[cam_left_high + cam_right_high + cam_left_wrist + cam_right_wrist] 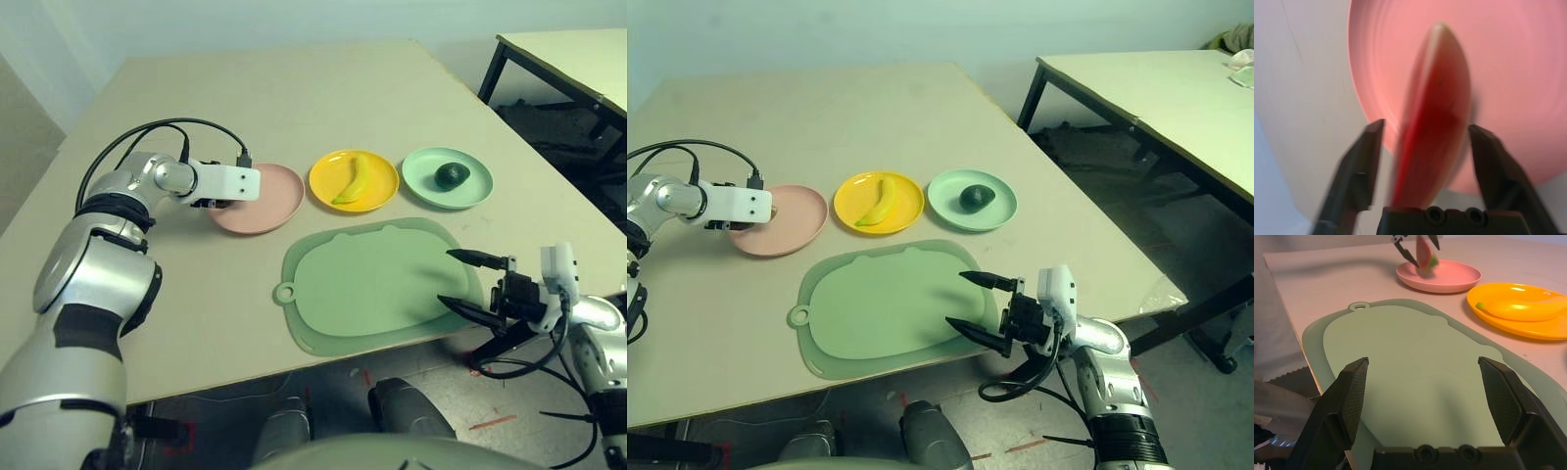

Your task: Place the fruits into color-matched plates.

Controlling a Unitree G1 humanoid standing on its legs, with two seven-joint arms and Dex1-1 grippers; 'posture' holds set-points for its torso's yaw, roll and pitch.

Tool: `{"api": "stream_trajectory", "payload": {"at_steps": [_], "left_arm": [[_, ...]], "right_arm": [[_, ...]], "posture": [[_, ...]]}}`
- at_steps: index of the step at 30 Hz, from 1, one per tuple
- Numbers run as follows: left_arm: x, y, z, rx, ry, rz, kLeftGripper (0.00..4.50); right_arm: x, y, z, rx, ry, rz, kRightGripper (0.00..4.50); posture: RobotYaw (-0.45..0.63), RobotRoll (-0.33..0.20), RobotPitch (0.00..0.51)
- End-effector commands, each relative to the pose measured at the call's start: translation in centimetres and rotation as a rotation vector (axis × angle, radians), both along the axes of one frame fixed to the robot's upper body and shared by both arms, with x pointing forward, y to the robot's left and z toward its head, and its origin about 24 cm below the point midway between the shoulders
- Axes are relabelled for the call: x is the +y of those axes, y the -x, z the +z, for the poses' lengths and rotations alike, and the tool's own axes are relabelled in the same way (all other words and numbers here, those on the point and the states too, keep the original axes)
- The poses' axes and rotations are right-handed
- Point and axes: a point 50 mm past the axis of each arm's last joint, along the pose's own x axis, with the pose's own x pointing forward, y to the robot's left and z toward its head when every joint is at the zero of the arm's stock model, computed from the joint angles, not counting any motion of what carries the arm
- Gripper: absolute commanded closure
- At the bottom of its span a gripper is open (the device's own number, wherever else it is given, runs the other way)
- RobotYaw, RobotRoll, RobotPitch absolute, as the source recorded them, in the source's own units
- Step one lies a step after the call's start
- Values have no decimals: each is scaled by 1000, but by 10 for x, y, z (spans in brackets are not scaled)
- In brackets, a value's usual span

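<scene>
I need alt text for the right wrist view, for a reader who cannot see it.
The right gripper stands open over a pale green cutting mat. Beyond it, the left gripper hangs over a pink plate with a watermelon wedge between its fingers; beside that plate a banana lies in a yellow plate.

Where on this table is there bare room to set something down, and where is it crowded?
Bare: the mat, though the right gripper hovers at its right edge; the tabletop behind the plates. Crowded: the row of pink plate, yellow plate and green plate, with the left gripper over the pink one.
</scene>
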Motion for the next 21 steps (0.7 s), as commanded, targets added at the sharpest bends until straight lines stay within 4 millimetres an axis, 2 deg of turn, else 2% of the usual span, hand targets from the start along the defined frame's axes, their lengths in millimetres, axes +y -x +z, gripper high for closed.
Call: {"api": "stream_trajectory", "payload": {"at_steps": [1, 9, 14, 19, 21], "left_arm": [[0, 3, -10, 24, 7, -1, 23], [-2, 3, -9, 21, 18, -25, 23], [6, 7, -4, 8, 55, -16, 23], [18, 13, 3, -2, 200, 30, 23], [30, 19, 3, -17, 314, 88, 23]], "right_arm": [[0, 1, 1, -3, 22, 5, 0], [1, 4, 0, 5, 21, 4, 0], [-1, 2, 0, 8, 22, -5, 0], [-9, 1, 3, 0, 20, -47, 0], [-14, 0, 6, -8, 14, -79, 0]], "posture": [[-229, 0, 23], [-226, 0, 21], [-217, 0, 23], [-210, 0, 33], [-206, 0, 38]]}}
